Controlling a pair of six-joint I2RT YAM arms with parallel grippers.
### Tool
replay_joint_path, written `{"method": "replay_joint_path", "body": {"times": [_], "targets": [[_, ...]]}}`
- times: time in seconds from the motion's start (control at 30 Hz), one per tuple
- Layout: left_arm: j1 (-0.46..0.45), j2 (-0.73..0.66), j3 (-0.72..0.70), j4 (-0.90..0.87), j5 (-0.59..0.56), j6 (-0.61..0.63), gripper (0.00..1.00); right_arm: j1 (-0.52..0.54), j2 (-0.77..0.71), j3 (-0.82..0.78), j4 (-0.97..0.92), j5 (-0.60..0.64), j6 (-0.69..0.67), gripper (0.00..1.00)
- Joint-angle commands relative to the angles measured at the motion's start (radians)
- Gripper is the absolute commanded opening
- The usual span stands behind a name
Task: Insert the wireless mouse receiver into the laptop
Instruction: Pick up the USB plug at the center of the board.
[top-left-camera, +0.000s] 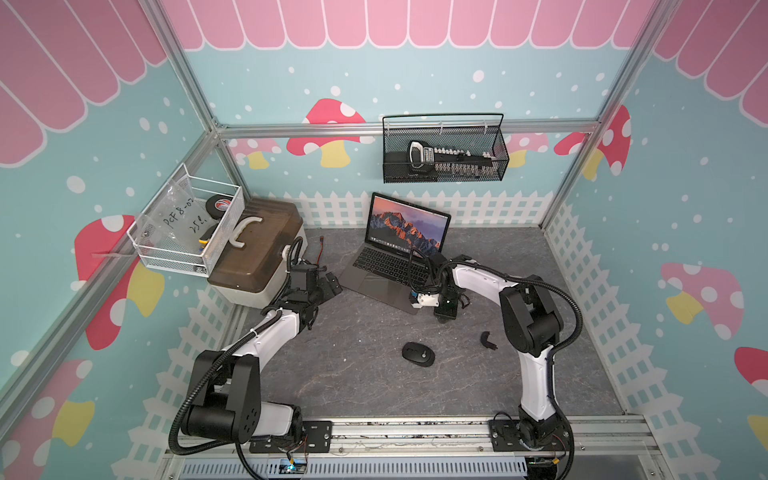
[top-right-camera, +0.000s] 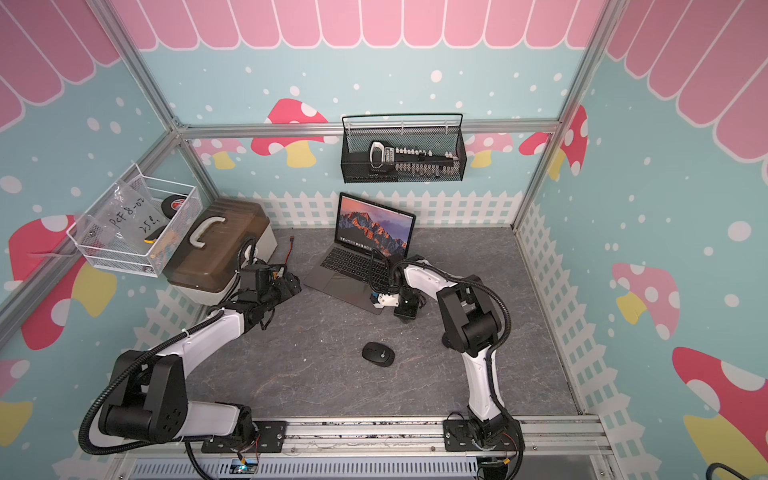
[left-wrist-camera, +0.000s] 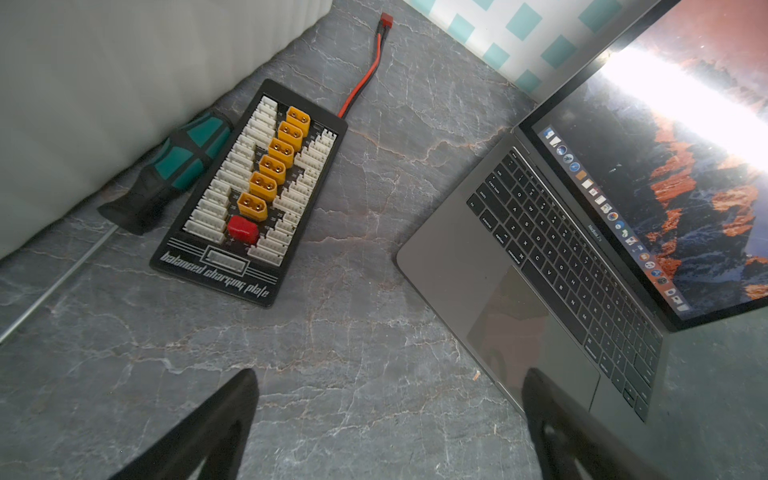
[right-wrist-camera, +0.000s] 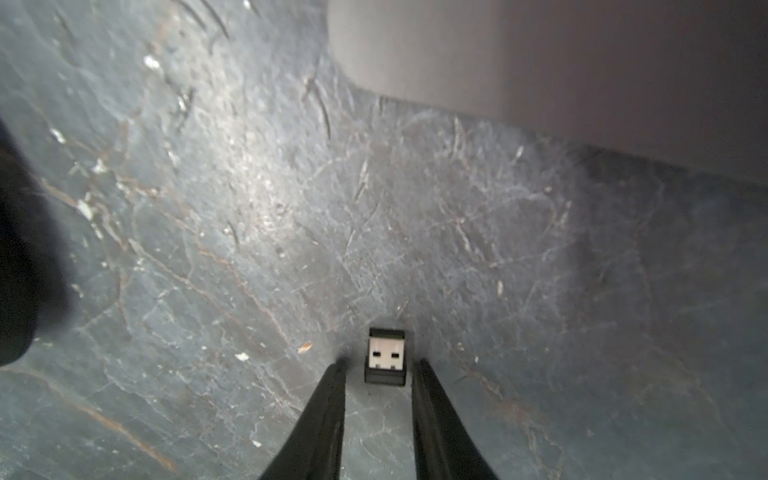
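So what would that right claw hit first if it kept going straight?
Most likely the wireless mouse receiver, lying right between the right gripper's parted fingertips, and then the table beneath it. It is already very near.

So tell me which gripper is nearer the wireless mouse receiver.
Right. The right gripper straddles the wireless mouse receiver, a finger either side with small gaps, by the laptop's front corner. The left gripper hangs open off the laptop's opposite side, well away.

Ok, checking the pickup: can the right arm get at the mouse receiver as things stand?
Probably yes: the receiver lies on the table between the fingers of the right tool, a gap each side, nothing blocking.
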Motion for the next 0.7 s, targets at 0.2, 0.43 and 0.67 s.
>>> {"method": "replay_joint_path", "body": {"times": [0.2,0.43,0.67], "targets": [[0.005,-0.011,-0.013,0.012,-0.01,0.0,0.99,0.005,0.023,-0.049,0.011,-0.017,0.04,0.22],[0.005,-0.002,-0.015,0.024,0.003,-0.014,0.99,0.005,0.003,-0.076,0.029,-0.037,0.066,0.2],[0.006,0.015,-0.003,0.021,0.039,-0.019,0.99,0.005,-0.053,-0.114,0.083,-0.054,0.07,0.16]]}}
